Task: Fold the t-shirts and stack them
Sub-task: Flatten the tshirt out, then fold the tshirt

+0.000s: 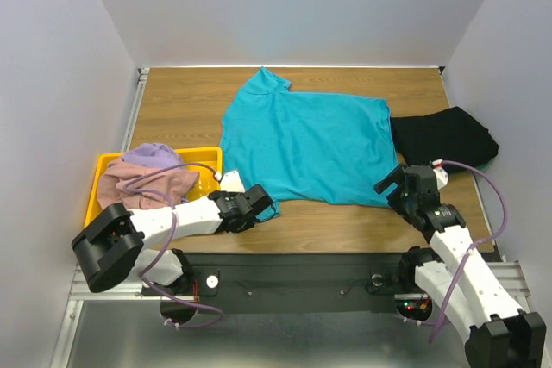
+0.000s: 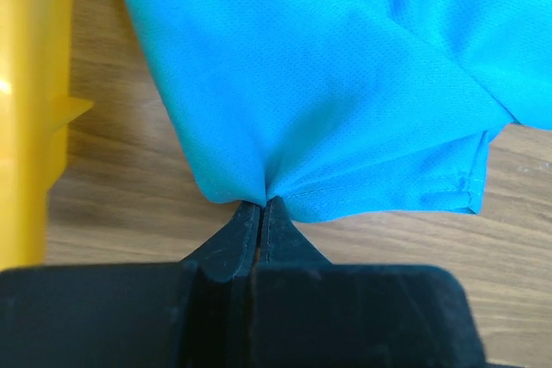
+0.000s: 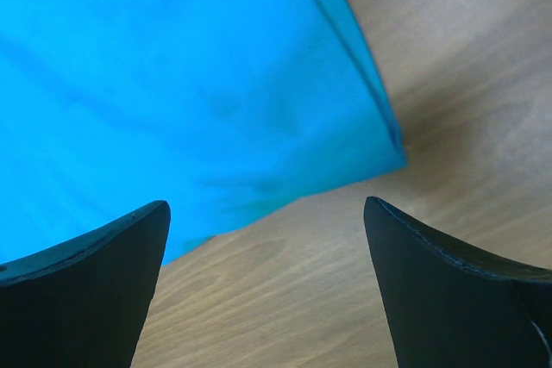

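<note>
Left fingers (image 2: 231, 249) pinched on teal t-shirt (image 1: 310, 144) | right fingers (image 3: 86, 273) spread, empty | yellow tray (image 1: 203, 155): pink shirt (image 1: 142, 187), lavender shirt (image 1: 153, 157)

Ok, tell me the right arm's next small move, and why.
Probably lower the right gripper onto the teal t-shirt and close: its jaws stand open above the shirt's near corner, while the left gripper is shut on the other corner.

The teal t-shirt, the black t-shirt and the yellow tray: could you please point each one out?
teal t-shirt (image 1: 306, 144), top external view, middle of its body.
black t-shirt (image 1: 444, 137), top external view, middle of the cloth.
yellow tray (image 1: 203, 154), top external view, its far rim.
</note>
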Motion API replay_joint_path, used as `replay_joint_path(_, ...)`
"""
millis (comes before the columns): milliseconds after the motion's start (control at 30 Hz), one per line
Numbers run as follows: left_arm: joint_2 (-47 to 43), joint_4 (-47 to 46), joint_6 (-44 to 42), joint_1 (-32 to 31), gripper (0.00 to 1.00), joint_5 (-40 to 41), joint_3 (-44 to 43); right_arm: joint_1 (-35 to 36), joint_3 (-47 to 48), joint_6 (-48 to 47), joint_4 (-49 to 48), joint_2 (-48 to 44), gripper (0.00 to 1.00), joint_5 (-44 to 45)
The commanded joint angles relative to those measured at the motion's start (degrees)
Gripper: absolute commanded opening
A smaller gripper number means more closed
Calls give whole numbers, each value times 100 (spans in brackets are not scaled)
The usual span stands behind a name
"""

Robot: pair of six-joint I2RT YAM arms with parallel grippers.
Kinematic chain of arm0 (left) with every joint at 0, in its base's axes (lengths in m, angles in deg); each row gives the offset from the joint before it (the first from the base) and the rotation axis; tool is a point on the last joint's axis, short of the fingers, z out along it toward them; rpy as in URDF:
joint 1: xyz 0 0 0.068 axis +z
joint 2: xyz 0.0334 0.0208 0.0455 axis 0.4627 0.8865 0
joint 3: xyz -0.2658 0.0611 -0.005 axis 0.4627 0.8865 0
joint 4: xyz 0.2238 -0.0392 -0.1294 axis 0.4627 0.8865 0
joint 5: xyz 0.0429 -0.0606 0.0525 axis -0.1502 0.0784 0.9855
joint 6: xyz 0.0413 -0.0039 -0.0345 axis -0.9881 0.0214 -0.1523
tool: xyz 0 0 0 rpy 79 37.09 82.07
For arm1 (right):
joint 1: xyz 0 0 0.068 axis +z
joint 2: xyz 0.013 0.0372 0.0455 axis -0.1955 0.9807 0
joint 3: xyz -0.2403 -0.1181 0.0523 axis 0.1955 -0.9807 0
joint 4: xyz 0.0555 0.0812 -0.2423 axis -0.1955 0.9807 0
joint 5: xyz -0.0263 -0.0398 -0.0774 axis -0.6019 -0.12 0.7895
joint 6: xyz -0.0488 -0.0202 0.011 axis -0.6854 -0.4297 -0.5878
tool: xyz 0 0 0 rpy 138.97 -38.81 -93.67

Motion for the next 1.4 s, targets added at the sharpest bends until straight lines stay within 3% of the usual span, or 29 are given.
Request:
replay_joint_path(0,-401,290,-76,-26,0,158,132,28,-253,508,176,186,100,227)
replay_joint_path(67,-524,220,-155,-26,0,97,132,28,-306,614,167,230,100,428)
replay_joint_path(300,-744,176,-375,-26,0,-87,158,28,-508,728,27,239,77,693)
replay_joint_path(367,-832,202,-393,-26,0,-88,202,28,-526,702,-104,222,65,736)
replay_joint_path(400,-893,211,-402,-26,0,-44,228,28,-517,650,-157,222,51,746)
replay_joint_path(433,-911,281,-332,-26,0,0,255,28,-517,632,-184,222,48,746)
replay_joint_path(600,-1043,255,-296,-26,0,-52,334,28,-543,623,-333,433,46,711)
replay_joint_path(700,-1069,185,-314,-26,0,8,360,28,-561,518,-439,372,27,658)
replay_joint_path(767,-1069,298,-305,-26,0,79,299,28,-561,482,-439,284,21,623)
replay_joint_path(833,-1087,334,-323,-26,0,114,246,28,-579,438,-439,187,0,579)
replay_joint_path(1200,-1342,-35,-1034,-18,0,-53,-202,28,-324,-36,-448,143,0,280)
replay_joint_path(1367,-1123,-535,-1543,465,0,-272,-544,28,-25,-177,-553,467,0,341)
